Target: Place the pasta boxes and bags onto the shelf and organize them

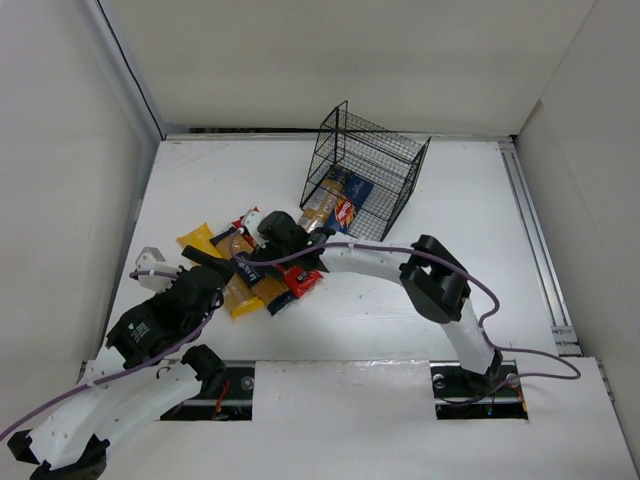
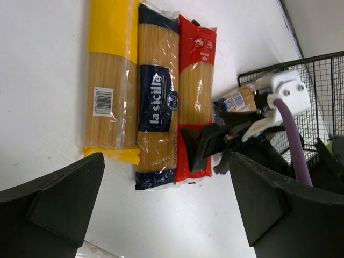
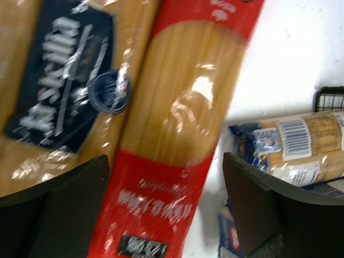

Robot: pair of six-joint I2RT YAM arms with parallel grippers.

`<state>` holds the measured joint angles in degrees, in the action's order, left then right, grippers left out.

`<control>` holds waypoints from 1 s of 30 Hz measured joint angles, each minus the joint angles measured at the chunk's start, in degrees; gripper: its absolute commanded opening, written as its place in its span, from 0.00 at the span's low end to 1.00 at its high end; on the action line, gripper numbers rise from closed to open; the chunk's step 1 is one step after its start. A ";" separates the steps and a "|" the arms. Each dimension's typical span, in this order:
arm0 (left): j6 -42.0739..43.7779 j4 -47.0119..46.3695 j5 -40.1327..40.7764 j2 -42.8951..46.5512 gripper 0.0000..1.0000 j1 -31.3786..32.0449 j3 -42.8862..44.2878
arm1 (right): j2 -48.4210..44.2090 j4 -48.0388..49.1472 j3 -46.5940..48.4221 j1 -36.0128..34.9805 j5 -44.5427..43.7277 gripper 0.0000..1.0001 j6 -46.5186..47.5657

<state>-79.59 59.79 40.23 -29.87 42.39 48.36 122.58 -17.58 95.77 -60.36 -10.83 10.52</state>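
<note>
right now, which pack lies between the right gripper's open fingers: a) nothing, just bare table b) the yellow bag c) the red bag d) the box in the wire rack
C: in the right wrist view the red bag fills the gap between the spread fingers of the right gripper.

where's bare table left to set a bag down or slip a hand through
Free: the white table between the black wire-mesh rack and the right rail; the far-left corner beside the rack; the near strip in front of the right arm. Crowded: left centre, where the pile of spaghetti bags, the left gripper and the right gripper bunch together.
</note>
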 measured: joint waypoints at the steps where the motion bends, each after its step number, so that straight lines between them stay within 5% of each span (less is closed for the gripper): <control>1: 0.07 -0.13 0.15 0.02 1.00 0.00 0.00 | 0.81 0.02 0.68 0.66 0.31 0.89 0.00; 10: 0.85 -1.90 0.61 1.90 1.00 0.00 -0.74 | 4.81 0.07 3.32 1.79 2.16 0.77 -0.68; 12: 1.11 -2.29 0.66 1.95 1.00 0.00 -1.03 | 6.12 0.09 3.72 1.79 2.34 0.86 -0.83; 19: 1.77 -3.74 0.79 -0.07 1.00 0.00 -1.11 | 6.95 0.04 4.07 2.05 2.23 0.89 -1.66; 22: 2.29 -4.76 0.76 -1.42 1.00 0.00 -1.11 | 6.99 0.22 3.91 2.47 3.43 0.72 -2.19; 26: 2.91 -6.21 0.76 -2.43 1.00 0.00 -1.11 | 6.99 1.86 3.67 2.93 5.70 0.26 -2.54; 30: 3.19 -6.45 0.83 -2.69 1.00 0.00 -1.09 | 5.75 4.83 2.99 3.78 8.15 0.00 -2.54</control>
<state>-76.40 53.34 41.06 -32.56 42.39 47.27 128.33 -12.75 98.76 -56.58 -2.68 7.99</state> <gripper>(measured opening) 0.997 0.281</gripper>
